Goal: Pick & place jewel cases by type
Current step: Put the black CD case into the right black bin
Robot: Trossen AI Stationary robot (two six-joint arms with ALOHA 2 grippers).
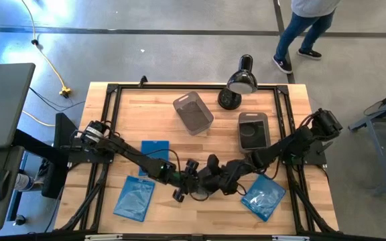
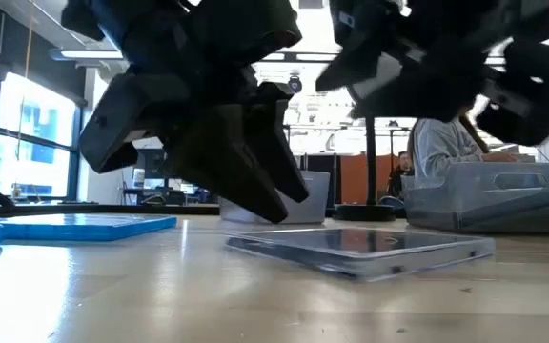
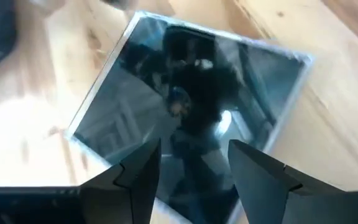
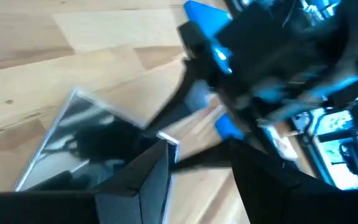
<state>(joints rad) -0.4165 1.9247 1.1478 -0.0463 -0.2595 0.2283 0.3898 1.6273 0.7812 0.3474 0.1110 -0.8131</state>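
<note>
A clear-grey jewel case [image 2: 360, 250] lies flat on the table near its near edge, between the two arms. In the left wrist view the case [image 3: 185, 106] takes up the middle of the picture. My left gripper [image 3: 194, 165] is open and points down just above it, low over the table in the low view [image 2: 265, 191]. My right gripper [image 4: 201, 180] is open and sits higher [image 2: 427, 57], over the case's right corner [image 4: 92, 143]. In the high view both grippers [image 1: 183, 184] [image 1: 214, 181] meet there and hide the case.
Three blue cases lie flat: one left of centre [image 1: 155, 150], one at the near left [image 1: 134, 199], one at the near right [image 1: 263, 195]. Two grey tubs [image 1: 193, 112] [image 1: 253, 130] stand farther back, the right one with something dark inside. A black lamp [image 1: 240, 84] stands at the far edge; a person [image 1: 303, 30] stands beyond.
</note>
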